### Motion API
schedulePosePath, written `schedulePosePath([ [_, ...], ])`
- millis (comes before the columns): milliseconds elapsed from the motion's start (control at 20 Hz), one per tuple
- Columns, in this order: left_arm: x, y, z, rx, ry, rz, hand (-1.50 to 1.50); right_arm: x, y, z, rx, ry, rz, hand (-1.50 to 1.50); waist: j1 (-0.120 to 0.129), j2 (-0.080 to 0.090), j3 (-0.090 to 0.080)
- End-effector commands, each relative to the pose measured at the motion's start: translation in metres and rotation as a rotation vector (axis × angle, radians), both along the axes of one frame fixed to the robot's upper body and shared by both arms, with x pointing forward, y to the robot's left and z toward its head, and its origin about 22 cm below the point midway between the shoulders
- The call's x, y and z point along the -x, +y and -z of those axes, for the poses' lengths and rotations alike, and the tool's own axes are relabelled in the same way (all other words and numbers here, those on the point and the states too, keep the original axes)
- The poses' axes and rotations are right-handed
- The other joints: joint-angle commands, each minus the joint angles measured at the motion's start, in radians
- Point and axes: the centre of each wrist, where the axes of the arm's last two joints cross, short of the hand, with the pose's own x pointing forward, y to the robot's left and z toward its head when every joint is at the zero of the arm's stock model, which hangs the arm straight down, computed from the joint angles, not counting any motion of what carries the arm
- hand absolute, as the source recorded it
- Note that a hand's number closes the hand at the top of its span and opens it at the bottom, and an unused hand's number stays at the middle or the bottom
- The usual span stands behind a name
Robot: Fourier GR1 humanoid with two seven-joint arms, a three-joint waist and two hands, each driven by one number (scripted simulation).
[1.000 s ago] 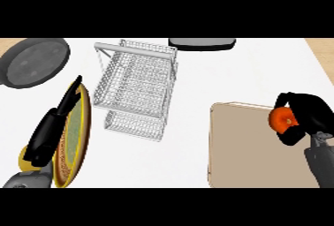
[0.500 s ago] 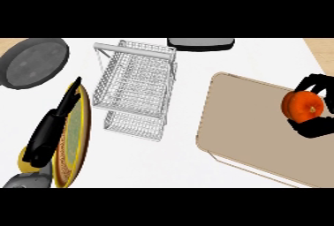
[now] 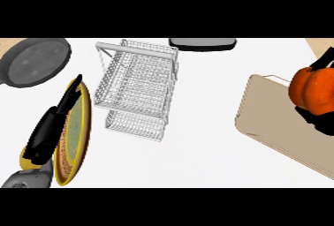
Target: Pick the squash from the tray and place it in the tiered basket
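The orange squash (image 3: 314, 89) is held up at the right edge of the head view. My right hand (image 3: 318, 121) is curled round it from behind and below, mostly hidden by it. Beneath them the beige tray (image 3: 269, 118) lies skewed on the counter, its near corner running out of view. The white wire tiered basket (image 3: 138, 84) stands left of centre, well apart from the squash. My left hand (image 3: 49, 128) is closed at the lower left on the rim of a tilted yellow plate.
The yellow plate (image 3: 77, 132) is held tilted at the lower left by my left hand. A dark grey round pan (image 3: 32, 62) sits at the upper left. A dark, flat object (image 3: 202, 43) shows at the top behind the basket. White counter separates basket and tray.
My right hand has lifted the squash up and to the right, so it looks larger. The tray has turned and shifted rightward. The left hand and basket have stayed still.
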Motion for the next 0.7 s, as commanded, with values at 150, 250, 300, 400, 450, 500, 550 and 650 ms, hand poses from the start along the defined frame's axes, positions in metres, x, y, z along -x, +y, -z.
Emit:
schedulePosePath([
  [150, 0.009, -0.014, 0.008, 0.004, 0.004, 0.022, 0.0, 0.002, 0.066, -0.054, -0.041, -0.066, -0.091, 1.5, 0.012, 0.001, 0.0],
  [250, 0.013, -0.005, 0.003, 0.009, 0.008, 0.029, 0.0, 0.003, 0.094, -0.064, -0.08, -0.059, -0.099, 1.5, 0.016, 0.0, 0.0],
  [300, -0.002, -0.001, -0.003, -0.001, -0.001, 0.022, 0.0, -0.001, 0.106, -0.084, -0.067, -0.048, -0.097, 1.5, 0.014, 0.001, -0.001],
  [400, -0.006, -0.003, 0.002, -0.002, -0.008, 0.018, 0.0, -0.026, 0.126, -0.091, -0.092, -0.046, -0.082, 1.5, 0.019, 0.004, -0.001],
  [450, 0.002, -0.014, 0.006, 0.006, -0.007, 0.022, 0.0, -0.026, 0.127, -0.099, -0.101, -0.033, -0.091, 1.5, 0.016, 0.002, 0.0],
  [500, -0.001, -0.016, 0.004, 0.007, 0.001, 0.015, 0.0, -0.044, 0.137, -0.089, -0.121, -0.021, -0.105, 1.5, 0.021, 0.005, 0.0],
  [550, 0.002, -0.004, -0.004, -0.003, -0.006, 0.015, 0.0, -0.046, 0.149, -0.098, -0.127, -0.017, -0.07, 1.5, 0.025, 0.004, 0.0],
  [650, 0.004, -0.015, 0.013, -0.001, -0.016, 0.024, 0.0, -0.044, 0.166, -0.109, -0.126, -0.018, -0.102, 1.5, 0.017, 0.004, 0.0],
])
